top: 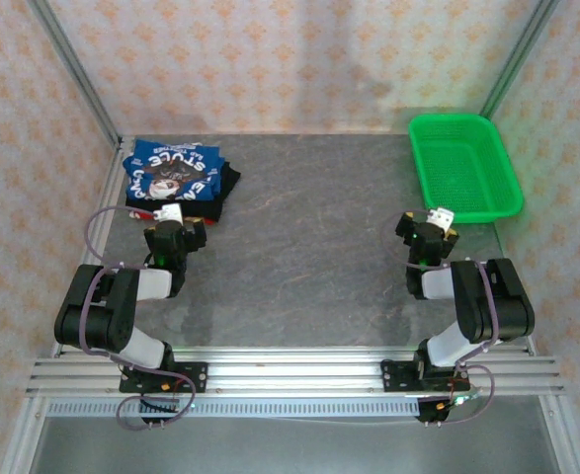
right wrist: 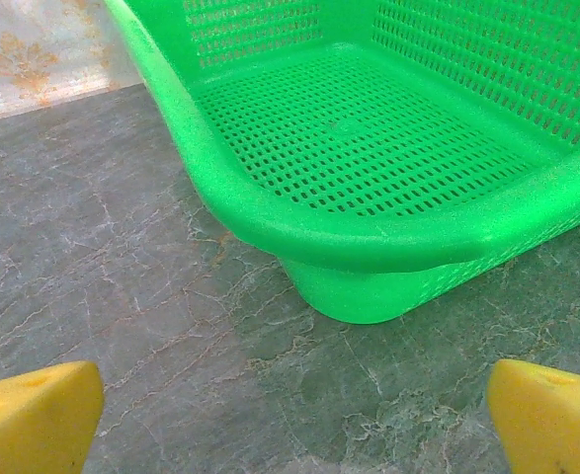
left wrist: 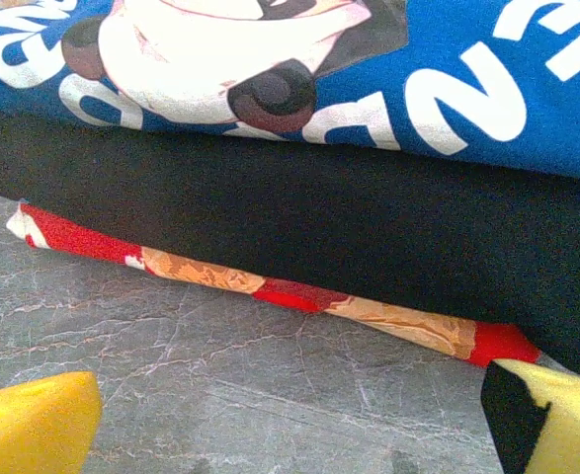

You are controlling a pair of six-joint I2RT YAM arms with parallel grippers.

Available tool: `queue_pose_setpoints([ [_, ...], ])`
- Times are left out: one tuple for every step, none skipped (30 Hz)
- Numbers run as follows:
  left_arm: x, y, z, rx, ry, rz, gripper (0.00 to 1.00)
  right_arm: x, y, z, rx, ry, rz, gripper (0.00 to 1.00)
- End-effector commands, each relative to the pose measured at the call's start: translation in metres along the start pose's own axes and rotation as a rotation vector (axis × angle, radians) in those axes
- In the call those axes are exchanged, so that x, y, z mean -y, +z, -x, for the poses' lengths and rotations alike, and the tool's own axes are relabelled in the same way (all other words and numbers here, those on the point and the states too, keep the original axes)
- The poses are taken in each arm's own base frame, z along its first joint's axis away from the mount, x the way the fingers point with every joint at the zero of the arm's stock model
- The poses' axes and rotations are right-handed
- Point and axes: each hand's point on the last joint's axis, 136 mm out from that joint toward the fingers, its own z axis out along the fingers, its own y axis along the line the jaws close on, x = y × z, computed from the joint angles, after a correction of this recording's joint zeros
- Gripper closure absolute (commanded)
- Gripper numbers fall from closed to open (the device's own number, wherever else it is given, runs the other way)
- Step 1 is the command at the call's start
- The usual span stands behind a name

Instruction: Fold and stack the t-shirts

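T-shirts (top: 176, 175), stacked: just beyond left gripper (top: 169, 215), the nearer arm; wide open, empty. Right gripper (top: 438, 219): likewise, facing basket (top: 462, 173).

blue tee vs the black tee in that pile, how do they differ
The blue tee carries white lettering and a cartoon graphic; the black tee shows plain cloth. The blue tee lies on top; the black tee sits under it, above a red-patterned tee. From above the blue tee shows its whole face, the black tee just an edge. Both are folded flat in one stack.
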Motion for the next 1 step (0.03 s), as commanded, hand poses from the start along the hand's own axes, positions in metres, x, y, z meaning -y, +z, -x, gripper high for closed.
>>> queue_pose_setpoints([
  [0.0031, -0.0007, 0.0219, 0.065, 0.002, -0.008, 0.00, 0.0029, -0.0009, 0.0085, 0.034, 0.014, -0.011, 0.01],
])
